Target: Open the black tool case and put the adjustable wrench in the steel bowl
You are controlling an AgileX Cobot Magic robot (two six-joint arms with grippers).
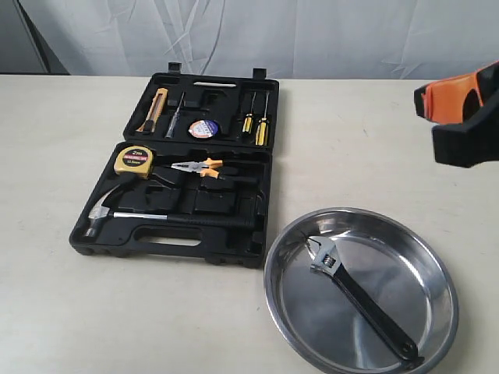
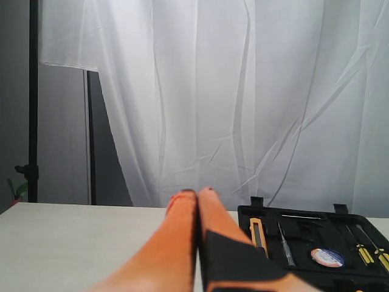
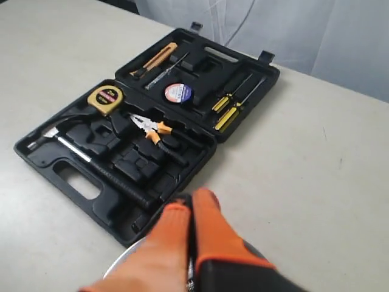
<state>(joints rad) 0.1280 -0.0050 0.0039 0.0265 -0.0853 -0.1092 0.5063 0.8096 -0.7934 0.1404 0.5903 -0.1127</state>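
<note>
Wrench (image 1: 366, 308) lying in bowl (image 1: 394, 261); case (image 1: 210, 210) open alongside. Left jaws, right jaws: pressed together, empty; right jaws raised, well apart from wrench.

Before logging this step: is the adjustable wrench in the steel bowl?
In. The adjustable wrench lies flat inside the steel bowl, beside the open black tool case.

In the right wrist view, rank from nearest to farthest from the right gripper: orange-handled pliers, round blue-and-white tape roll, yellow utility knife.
From the right gripper:
1. Orange-handled pliers, near half of the black tool case.
2. Round blue-and-white tape roll, far half.
3. Yellow utility knife, far half's outer end.
</note>
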